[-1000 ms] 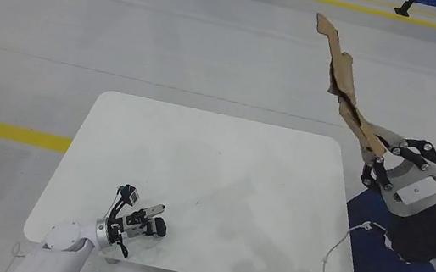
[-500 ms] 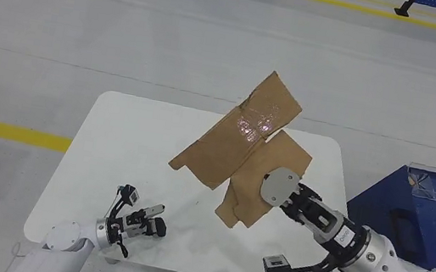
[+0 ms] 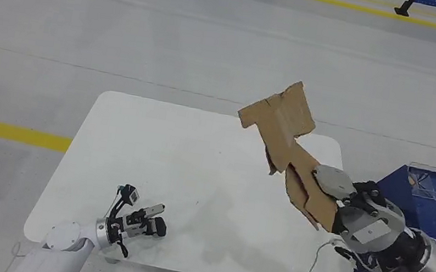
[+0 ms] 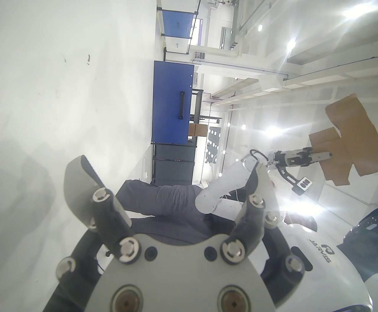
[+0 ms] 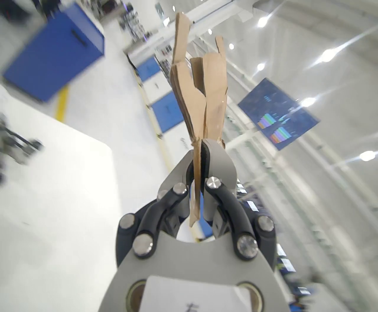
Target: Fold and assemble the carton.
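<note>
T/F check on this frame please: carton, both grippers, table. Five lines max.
1. The right gripper is shut on the carton. True.
2. The carton lies flat on the table. False: it is held up in the air, tilted, above the table's right side.
3. The left gripper is open and holds nothing. True.
4. Both grippers grip the carton. False: only the right one does; the left is well apart from it, by the table's near left corner.
5. The carton is a closed box. False: it is a flattened sheet with loose flaps.
</note>
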`<action>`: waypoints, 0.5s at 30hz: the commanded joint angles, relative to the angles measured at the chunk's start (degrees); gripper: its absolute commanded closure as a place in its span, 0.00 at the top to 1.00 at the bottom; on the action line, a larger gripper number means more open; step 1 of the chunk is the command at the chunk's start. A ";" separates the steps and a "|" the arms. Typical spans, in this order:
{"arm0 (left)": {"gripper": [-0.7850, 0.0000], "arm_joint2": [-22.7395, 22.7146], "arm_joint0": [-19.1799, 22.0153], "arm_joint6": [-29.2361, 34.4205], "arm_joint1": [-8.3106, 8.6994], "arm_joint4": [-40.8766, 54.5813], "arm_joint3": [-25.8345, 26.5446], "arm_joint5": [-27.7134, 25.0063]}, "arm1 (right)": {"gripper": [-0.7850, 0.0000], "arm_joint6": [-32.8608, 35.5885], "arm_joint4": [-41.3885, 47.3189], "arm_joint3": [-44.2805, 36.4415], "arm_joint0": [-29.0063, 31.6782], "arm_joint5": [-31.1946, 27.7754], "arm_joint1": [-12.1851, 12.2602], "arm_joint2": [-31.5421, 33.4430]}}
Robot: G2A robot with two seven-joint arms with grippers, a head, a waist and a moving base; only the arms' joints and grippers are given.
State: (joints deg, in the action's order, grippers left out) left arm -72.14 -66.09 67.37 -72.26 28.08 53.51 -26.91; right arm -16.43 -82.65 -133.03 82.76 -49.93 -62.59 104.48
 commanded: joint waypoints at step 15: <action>1.00 0.00 0.00 0.00 0.00 0.00 0.00 0.00 | 0.00 74.27 112.01 32.07 -11.87 12.41 7.40 -22.98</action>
State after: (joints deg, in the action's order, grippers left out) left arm -72.14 -66.09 67.37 -72.26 28.08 53.51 -26.91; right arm 54.91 24.40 -101.79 71.43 -38.44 -55.22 81.45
